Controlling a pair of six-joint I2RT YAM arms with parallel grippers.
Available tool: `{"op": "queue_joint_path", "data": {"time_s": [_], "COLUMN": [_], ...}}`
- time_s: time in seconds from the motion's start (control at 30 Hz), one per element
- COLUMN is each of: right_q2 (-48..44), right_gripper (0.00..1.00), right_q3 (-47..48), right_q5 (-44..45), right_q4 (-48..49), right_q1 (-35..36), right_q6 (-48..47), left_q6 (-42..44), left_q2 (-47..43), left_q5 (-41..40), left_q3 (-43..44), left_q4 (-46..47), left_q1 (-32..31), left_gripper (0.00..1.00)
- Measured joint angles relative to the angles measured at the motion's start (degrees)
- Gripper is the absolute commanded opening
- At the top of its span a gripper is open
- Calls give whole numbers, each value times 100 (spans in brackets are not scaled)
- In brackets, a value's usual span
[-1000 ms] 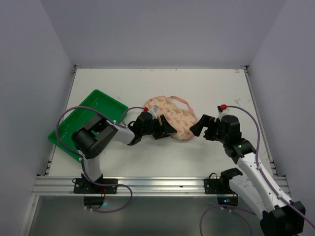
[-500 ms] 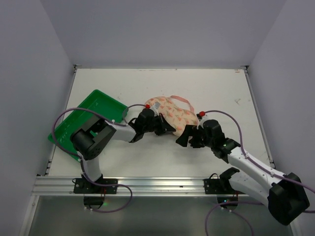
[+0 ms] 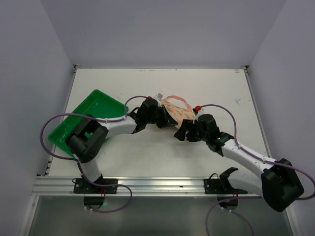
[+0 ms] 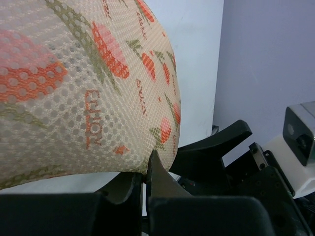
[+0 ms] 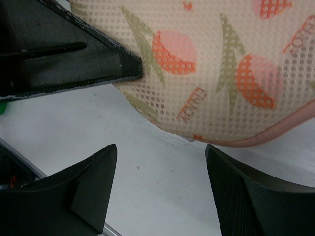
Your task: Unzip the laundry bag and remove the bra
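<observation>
The laundry bag [image 3: 176, 111], cream-peach mesh with a red-pink print, sits at mid-table, its pink loop strap [image 3: 180, 100] on the far side. My left gripper [image 3: 166, 121] is shut on the bag's near-left edge; the left wrist view shows the pinched fabric [image 4: 98, 98] bulging above the closed jaws [image 4: 146, 169]. My right gripper [image 3: 184, 132] is open just in front of the bag. In the right wrist view its fingers [image 5: 93, 182] straddle bare table below the bag [image 5: 211, 64] and its pink zip edging [image 5: 275, 135]. The bra is hidden.
A green plastic tray [image 3: 81, 118] lies at the left, partly under the left arm. The left gripper's black finger [image 5: 74, 59] shows in the right wrist view's upper left. Grey walls enclose the white table [image 3: 221, 88] on three sides.
My left gripper closed on the bag's edge and drew it slightly back and up. My right arm swung left up to the bag's front, its jaws narrowing somewhat.
</observation>
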Motion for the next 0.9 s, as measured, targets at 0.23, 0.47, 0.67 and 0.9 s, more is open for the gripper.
{"op": "queue_joint_path", "data": {"time_s": [0.23,0.47,0.67,0.9], "right_q2": [203,337,448,472], "right_gripper": [70,52,39,17], "right_q3": [271,339,404,498], "right_q5": [96,96,103,157], "right_q4": [114,127,111,72], "right_q1": [2,2,2,2], "right_q6": [-258,-426,-501,-579], "left_q6": [20,33,111,216], "left_q2": [0,0,0,0], "left_q5": [55,87,87,127], "left_q3": [125,175,184,188], "left_q4": [-271,-387,-404,-525], "left_q1": [2,39,66,153], "left_gripper": [0,0,0,0]}}
